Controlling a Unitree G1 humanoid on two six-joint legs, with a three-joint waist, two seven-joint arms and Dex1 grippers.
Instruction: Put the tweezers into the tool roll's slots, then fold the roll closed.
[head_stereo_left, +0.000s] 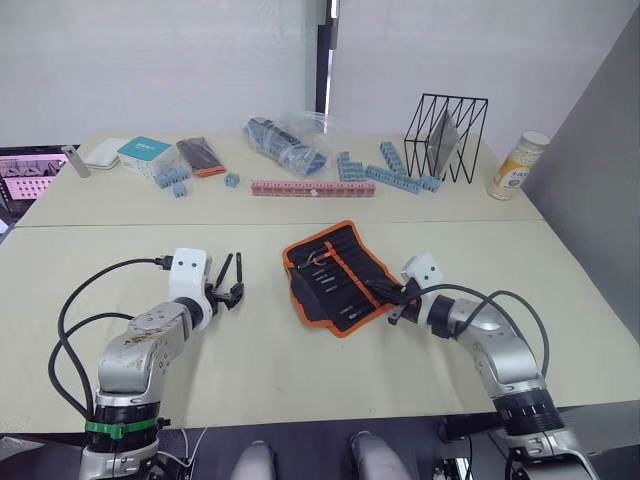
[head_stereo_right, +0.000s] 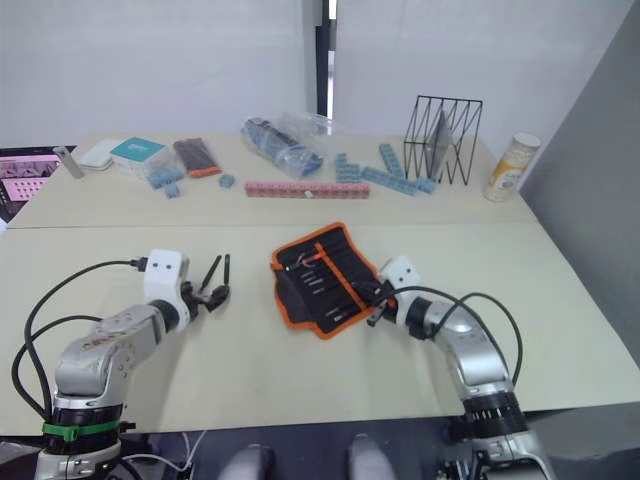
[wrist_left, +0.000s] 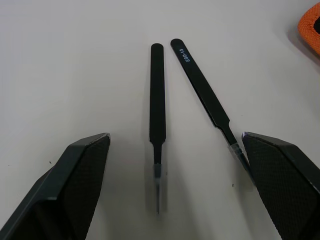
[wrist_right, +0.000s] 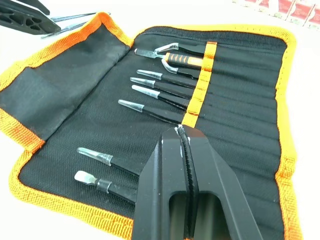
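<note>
Lying open mid-tabletop (head_stereo_left: 300, 350), the black woven tool roll (head_stereo_left: 338, 276) with orange binding holds slim tweezers in its slots (wrist_right: 235, 115). Two matte black tweezers (wrist_left: 157, 105) lie at its nine o'clock between the wide-spread left tool (head_stereo_left: 229, 281). Right tool (wrist_right: 183, 145), fingers pressed together, apparently empty, rests low over the roll.

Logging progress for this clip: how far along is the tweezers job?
Several tools already sit in the open tool roll. The right gripper, shut, hovers over its slots. Two tweezers lie on the table between the open left gripper fingers. Folding remains.
</note>
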